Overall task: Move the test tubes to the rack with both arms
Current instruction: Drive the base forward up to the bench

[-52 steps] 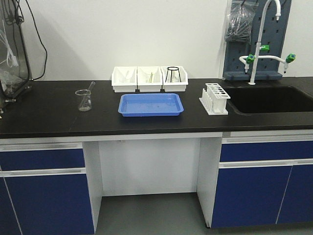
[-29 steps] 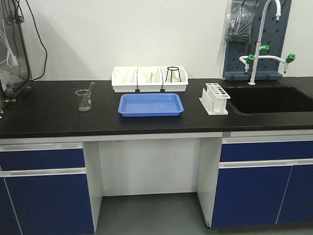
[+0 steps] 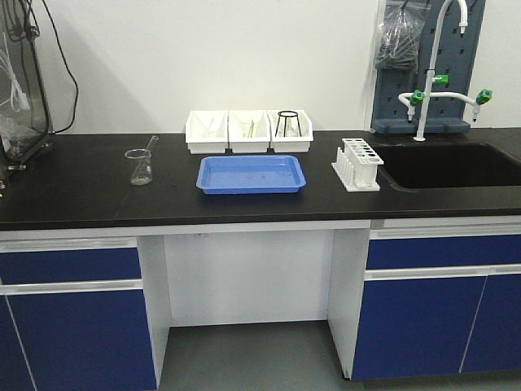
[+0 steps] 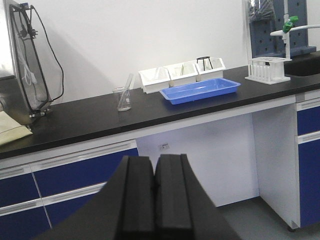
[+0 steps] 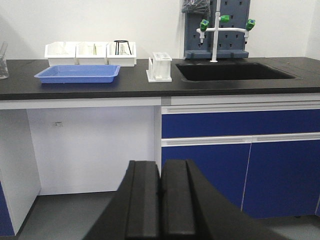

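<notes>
The white rack (image 3: 357, 163) stands on the black counter (image 3: 73, 191) just left of the sink, also seen in the left wrist view (image 4: 271, 69) and the right wrist view (image 5: 159, 67). No test tubes can be made out for sure; thin items lie in the white bins (image 3: 248, 130). My left gripper (image 4: 154, 165) is shut and empty, low in front of the cabinets, far from the counter. My right gripper (image 5: 160, 170) is likewise shut with nothing in it, below counter height. Neither arm shows in the front view.
A blue tray (image 3: 251, 173) lies mid-counter in front of three white bins. A glass beaker (image 3: 139, 166) with a rod stands to the left. The sink (image 3: 456, 167) and its faucet (image 3: 431, 77) are at the right. Blue cabinets (image 3: 69, 318) flank a knee gap.
</notes>
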Tool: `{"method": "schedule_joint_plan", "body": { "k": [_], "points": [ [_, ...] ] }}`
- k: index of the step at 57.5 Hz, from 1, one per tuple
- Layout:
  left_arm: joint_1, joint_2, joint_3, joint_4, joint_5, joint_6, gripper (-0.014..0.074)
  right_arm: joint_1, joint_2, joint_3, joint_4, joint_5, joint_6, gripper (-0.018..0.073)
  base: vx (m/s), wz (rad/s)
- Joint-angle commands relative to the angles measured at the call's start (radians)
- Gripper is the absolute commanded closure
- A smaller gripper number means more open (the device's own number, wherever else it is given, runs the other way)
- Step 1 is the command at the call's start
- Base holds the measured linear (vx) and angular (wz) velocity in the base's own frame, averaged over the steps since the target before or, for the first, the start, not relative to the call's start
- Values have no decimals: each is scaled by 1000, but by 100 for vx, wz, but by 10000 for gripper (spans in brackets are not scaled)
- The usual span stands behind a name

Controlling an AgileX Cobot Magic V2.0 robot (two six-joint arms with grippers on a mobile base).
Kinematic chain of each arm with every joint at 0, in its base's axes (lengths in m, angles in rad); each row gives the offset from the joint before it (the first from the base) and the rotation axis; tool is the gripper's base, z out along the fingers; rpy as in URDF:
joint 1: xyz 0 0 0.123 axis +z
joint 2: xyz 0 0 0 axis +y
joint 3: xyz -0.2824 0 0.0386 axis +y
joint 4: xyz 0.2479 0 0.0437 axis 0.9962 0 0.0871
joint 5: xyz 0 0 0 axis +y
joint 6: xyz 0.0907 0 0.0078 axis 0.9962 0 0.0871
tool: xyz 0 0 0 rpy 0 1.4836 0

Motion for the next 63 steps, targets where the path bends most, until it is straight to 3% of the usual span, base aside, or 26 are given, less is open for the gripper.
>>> {"method": "schedule_joint_plan", "body": {
  "k": [1, 30, 63],
  "points": [
    [2, -21, 27, -3, -77, -7, 617, 0, -7, 10, -3, -76, -4, 567, 3, 0],
    [2, -21, 27, -3, -77, -7, 617, 0, -7, 10, -3, -76, -4, 567, 11, 2],
    [2, -21, 27, -3, -77, -7, 617, 0, -7, 10, -3, -76, -4, 567, 29, 5]
  ]
}}
